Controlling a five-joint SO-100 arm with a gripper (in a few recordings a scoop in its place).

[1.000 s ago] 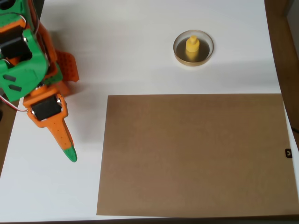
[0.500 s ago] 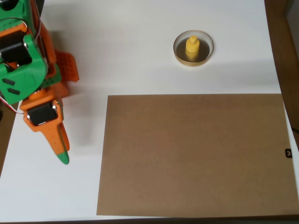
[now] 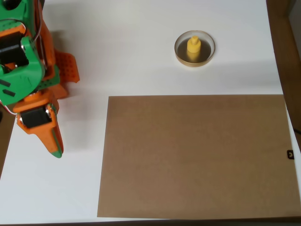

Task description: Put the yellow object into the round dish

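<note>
Yellow object point(image 3: 193, 46) seen upright inside the round dish point(image 3: 178, 53), base on the dark bottom, knob up, sitting a little toward the dish's far wall and clear of the rim. Judged as placed: nothing gripping it, nothing touching it, no tilt visible from the overhead view. Dish standing on the white table point(image 3: 131, 52), just beyond the far edge of the brown sheet point(image 3: 195, 155) and not overlapping it.

Gripper point(image 3: 55, 149) found well apart from the dish, at the left side of the picture, low over bare table beside the sheet's left edge. Carrying nothing. From above, 1 orange finger with a green tip made out, tapering to a single point; jaws apparently pressed together, though the second finger hidden under the first, so not certain.

Main step of the task judged complete. Left, at most: parking the arm point(image 3: 21, 70) at rest. No visible risk to the placement with the arm this far off.
</note>
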